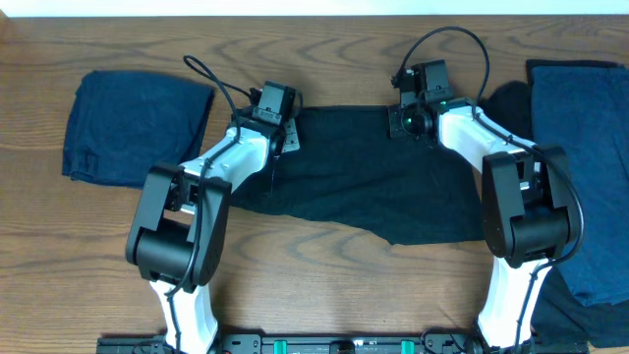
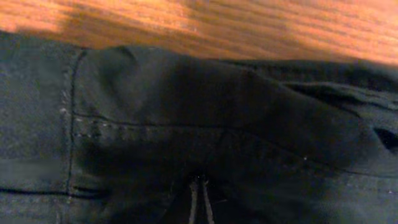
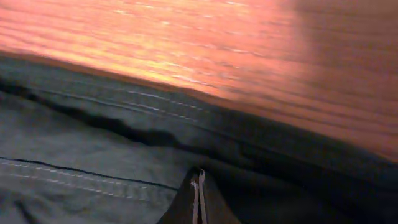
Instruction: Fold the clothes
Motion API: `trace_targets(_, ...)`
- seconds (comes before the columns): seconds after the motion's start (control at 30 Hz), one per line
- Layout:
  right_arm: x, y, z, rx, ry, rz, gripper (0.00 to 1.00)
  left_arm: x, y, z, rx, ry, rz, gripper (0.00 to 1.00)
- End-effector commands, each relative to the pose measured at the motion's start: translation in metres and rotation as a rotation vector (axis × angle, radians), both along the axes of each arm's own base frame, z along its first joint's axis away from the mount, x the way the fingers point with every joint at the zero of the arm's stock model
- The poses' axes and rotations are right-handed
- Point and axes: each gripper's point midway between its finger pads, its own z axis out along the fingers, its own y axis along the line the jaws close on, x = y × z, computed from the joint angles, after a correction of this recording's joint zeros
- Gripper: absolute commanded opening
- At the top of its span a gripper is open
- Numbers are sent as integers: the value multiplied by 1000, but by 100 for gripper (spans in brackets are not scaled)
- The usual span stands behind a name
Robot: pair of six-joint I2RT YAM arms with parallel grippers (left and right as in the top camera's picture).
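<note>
Left tool (image 2: pixel 198 190) and right tool (image 3: pixel 199 182) each pinch black garment (image 1: pixel 364 187) at its far edge, open table (image 1: pixel 344 59) beyond

I see a brown wooden table (image 1: pixel 344 49), smooth with a slight sheen and clear grain. The black cloth garment (image 1: pixel 364 187) looks matt and thin, its seams stitched in rows. The folded navy blue cloth garment (image 1: pixel 133 128) is matt and softly mottled. The white plastic arm shells (image 1: pixel 231 157) are glossy.
</note>
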Motion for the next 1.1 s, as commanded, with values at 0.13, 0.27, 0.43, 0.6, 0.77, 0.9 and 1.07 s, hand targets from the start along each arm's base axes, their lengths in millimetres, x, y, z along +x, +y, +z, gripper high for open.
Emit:
trace_targets(0.13, 7, -20, -9, -101, -50, -45, 5, 14, 5, -4, 52, -46, -20, 6)
trace_targets(0.27, 20, -22, 25, -100, -125, -34, 6, 25, 1, 52, 36, -151, -45, 6)
trace_targets(0.43, 14, -43, 81, -113, -167, -82, 5, 21, 2, 126, -4, -278, -39, 6)
trace_targets(0.6, 0, -75, 89, -190, -122, -152, 3, 16, 4, 145, -13, -307, -38, 6)
trace_targets(0.77, -9, -98, 59, -222, -44, -192, 4, 17, 7, 117, 27, -250, -43, 6)
trace_targets(0.9, -13, -107, 25, -233, 27, -207, 4, 21, 18, 78, 93, -188, -11, 6)
trace_targets(1.07, -17, -114, -13, -244, 97, -214, 4, 31, 34, 37, 131, -146, 29, 6)
